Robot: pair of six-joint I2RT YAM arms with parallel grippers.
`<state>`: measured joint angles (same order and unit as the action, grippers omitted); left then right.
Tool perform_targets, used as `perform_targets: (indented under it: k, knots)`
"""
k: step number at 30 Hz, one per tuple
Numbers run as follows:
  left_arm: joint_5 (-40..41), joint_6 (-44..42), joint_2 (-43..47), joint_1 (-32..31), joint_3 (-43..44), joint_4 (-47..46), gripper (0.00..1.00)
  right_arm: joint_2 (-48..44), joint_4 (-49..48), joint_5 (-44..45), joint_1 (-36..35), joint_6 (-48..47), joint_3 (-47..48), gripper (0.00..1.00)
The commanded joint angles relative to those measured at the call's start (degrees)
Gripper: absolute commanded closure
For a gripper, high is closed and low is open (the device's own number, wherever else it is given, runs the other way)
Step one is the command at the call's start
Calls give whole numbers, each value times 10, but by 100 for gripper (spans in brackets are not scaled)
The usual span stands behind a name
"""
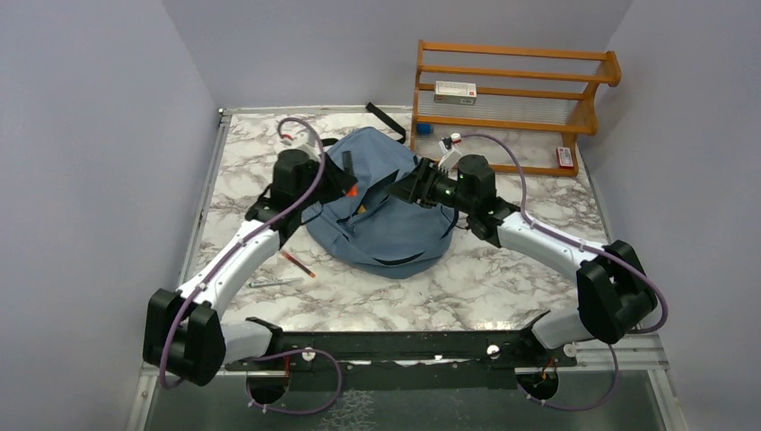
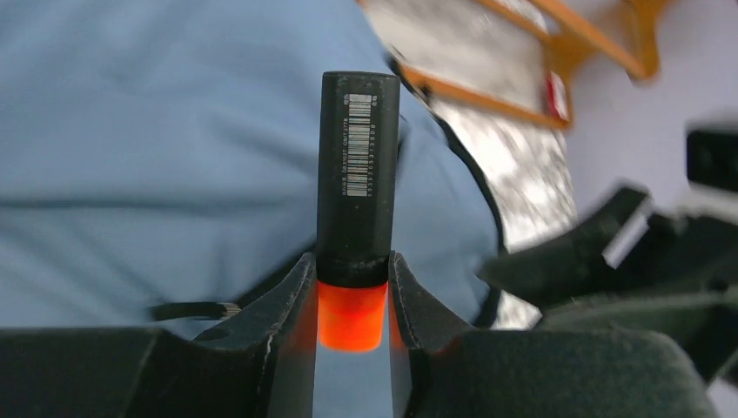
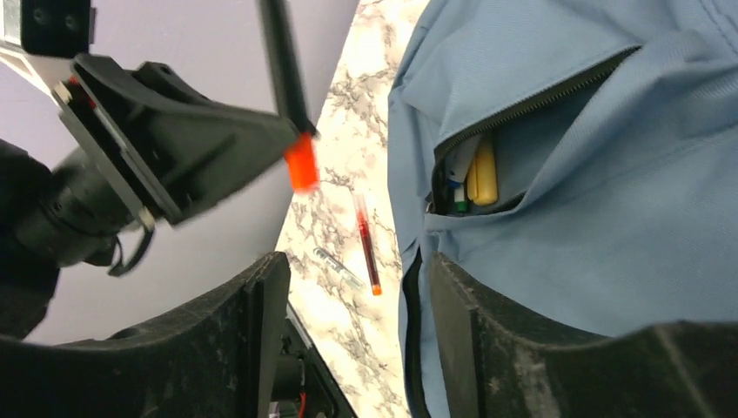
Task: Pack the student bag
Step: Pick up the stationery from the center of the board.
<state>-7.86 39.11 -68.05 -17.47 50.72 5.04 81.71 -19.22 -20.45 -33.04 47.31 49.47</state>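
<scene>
The dusty-blue student bag (image 1: 386, 224) lies flat mid-table, also seen in the left wrist view (image 2: 130, 131) and the right wrist view (image 3: 609, 192). Its front pocket (image 3: 513, 131) is unzipped, with a yellow marker (image 3: 484, 174) and other pens inside. My left gripper (image 1: 347, 182) (image 2: 352, 261) is shut on a black highlighter (image 2: 357, 174) with an orange end (image 2: 352, 315), held above the bag's left part. My right gripper (image 1: 402, 190) (image 3: 358, 279) hovers over the bag near the pocket, its jaws apart with nothing between them.
A red pen (image 1: 298, 263) (image 3: 365, 244) and a clear pen (image 1: 274, 282) (image 3: 338, 267) lie on the marble table left of the bag. A wooden rack (image 1: 511, 99) with a small box (image 1: 455, 90) stands at the back right. Black straps trail behind the bag.
</scene>
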Motion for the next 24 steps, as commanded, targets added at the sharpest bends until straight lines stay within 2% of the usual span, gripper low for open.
perform_targets:
  k: [1, 6, 14, 17, 24]
  knots:
    - [-81, -6, -46, -77, 4, -121, 100, 21, -43, -27, -1, 15, 44, 33]
    - [-101, -17, -71, -130, 9, -148, 100, 22, -8, 6, -1, -2, 60, 31]
    - [-124, -40, -74, -152, 5, -159, 100, 15, 20, 51, -1, 1, 47, 34]
    - [-127, -44, -72, -158, 3, -163, 100, 17, 17, 57, -1, 8, 44, 41]
    - [-121, -56, -74, -161, 2, -162, 100, 16, 0, 45, -1, 15, 32, 67]
